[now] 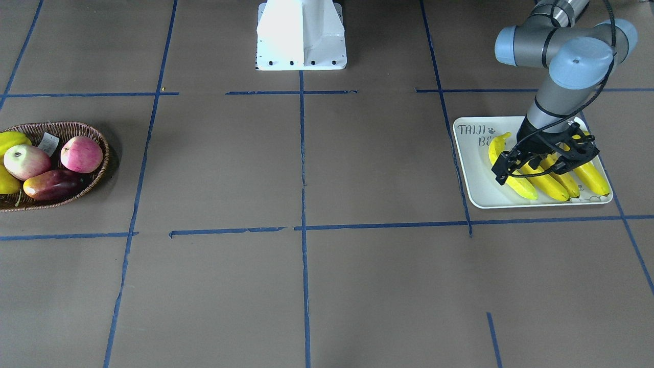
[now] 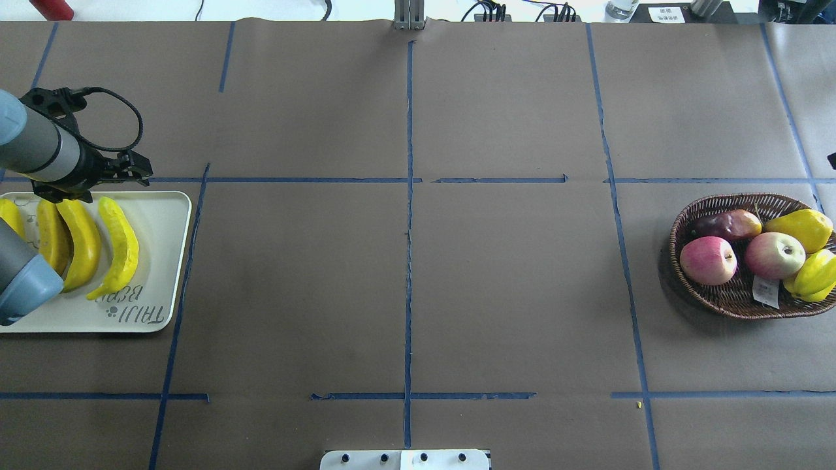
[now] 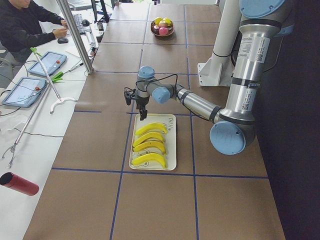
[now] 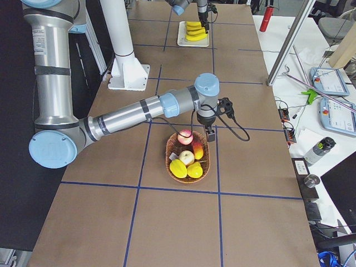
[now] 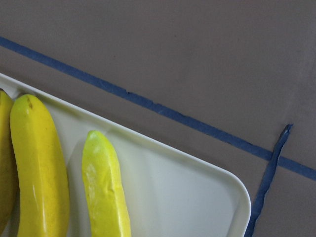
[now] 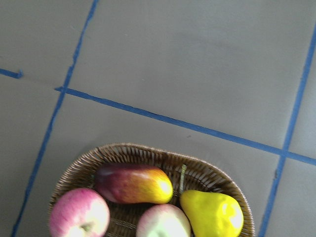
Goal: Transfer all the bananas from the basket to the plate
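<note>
Bananas (image 2: pixel 121 241), all four, are lying on the plate (image 2: pixel 157 261) at nine o'clock overhead beneath your left gripper (image 1: pixel 546 162), which is hanging spread and empty; the basket (image 2: pixel 725 197) at three o'clock is holding none, so you are looking finished, and the right gripper (image 4: pixel 210 132) is released.

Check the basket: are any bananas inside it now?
None. The basket holds apples and other fruit only; four bananas lie on the plate.
</note>
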Controlling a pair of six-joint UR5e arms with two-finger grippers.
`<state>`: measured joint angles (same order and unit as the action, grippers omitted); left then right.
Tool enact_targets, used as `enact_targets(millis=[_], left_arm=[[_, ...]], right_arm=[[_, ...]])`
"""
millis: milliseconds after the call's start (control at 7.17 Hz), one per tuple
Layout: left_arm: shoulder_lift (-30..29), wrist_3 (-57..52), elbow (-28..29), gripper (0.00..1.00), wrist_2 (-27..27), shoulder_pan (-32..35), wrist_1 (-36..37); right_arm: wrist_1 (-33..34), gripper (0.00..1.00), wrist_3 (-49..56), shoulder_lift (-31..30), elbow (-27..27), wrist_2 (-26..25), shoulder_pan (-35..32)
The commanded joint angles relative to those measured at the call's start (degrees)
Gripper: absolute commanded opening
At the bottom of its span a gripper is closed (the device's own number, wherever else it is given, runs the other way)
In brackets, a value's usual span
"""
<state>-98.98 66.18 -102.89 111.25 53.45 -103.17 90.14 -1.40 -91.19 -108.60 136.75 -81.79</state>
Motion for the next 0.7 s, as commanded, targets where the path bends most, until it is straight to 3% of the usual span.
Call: enact_targets(millis=[0, 279, 558], left_arm=[[0.4, -20.7, 0.0, 1.0, 6.5, 9.7, 5.7], [0.6, -46.4, 1.1, 1.0, 12.3, 21.6, 14.5], [2.1, -70.4, 2.1, 1.0, 12.4, 34.0, 26.1]], right_arm=[[-0.1, 1.0, 6.3, -1.9, 4.5, 0.4, -3.5], [-0.1, 1.0, 6.5, -0.8, 5.2, -0.2, -3.4], [-0.1, 1.0, 6.0, -1.1, 6.9, -0.2, -3.4]])
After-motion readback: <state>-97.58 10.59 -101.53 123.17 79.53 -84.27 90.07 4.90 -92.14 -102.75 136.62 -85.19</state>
